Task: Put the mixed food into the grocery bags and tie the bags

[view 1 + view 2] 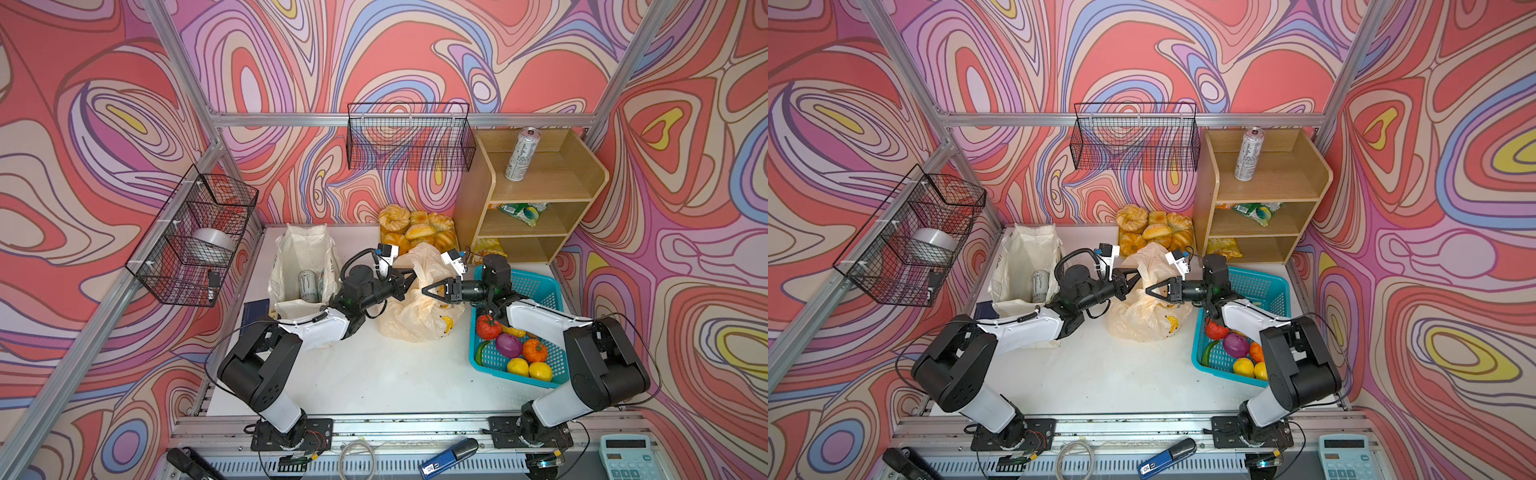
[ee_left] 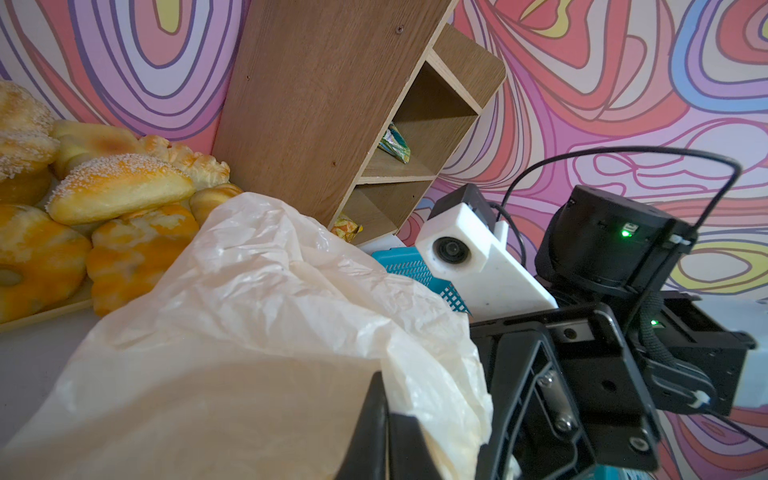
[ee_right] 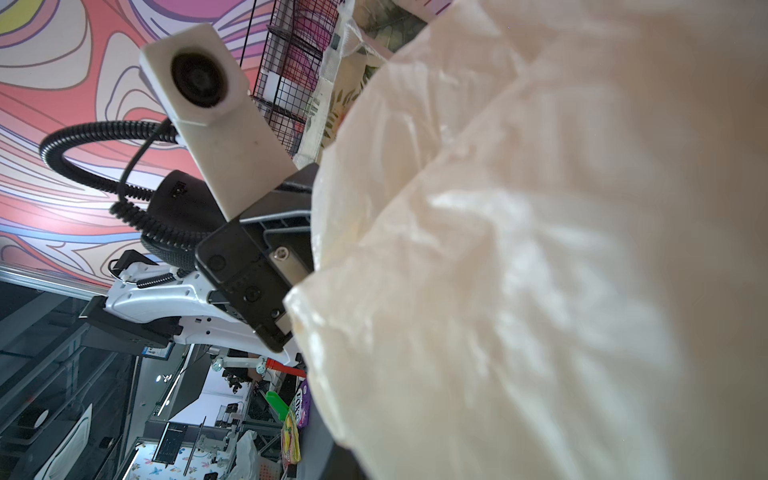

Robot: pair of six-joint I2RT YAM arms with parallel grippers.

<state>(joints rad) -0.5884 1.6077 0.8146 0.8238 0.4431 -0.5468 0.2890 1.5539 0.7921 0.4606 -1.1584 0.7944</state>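
Bare table [image 1: 374, 374] front, plastic bag [image 1: 415, 316] blocking centre

Golden-brown bread rolls [image 1: 415, 230] sit at the back of the white desk [image 1: 374, 374], just beside a three-tier wooden shelf [image 1: 469, 212]. A teal plastic mesh basket [image 1: 536, 286] lies before it. A black wire basket [image 1: 409, 141] hangs on the back wall.

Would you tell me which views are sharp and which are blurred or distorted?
Both top views: sharp, evenly lit, wide-angle, the frame posts splaying outward. Left wrist view: bread rolls and shelf crisp, the plastic bag soft where nearest the lens. Right wrist view: the plastic bag fills most of the frame, out of focus.
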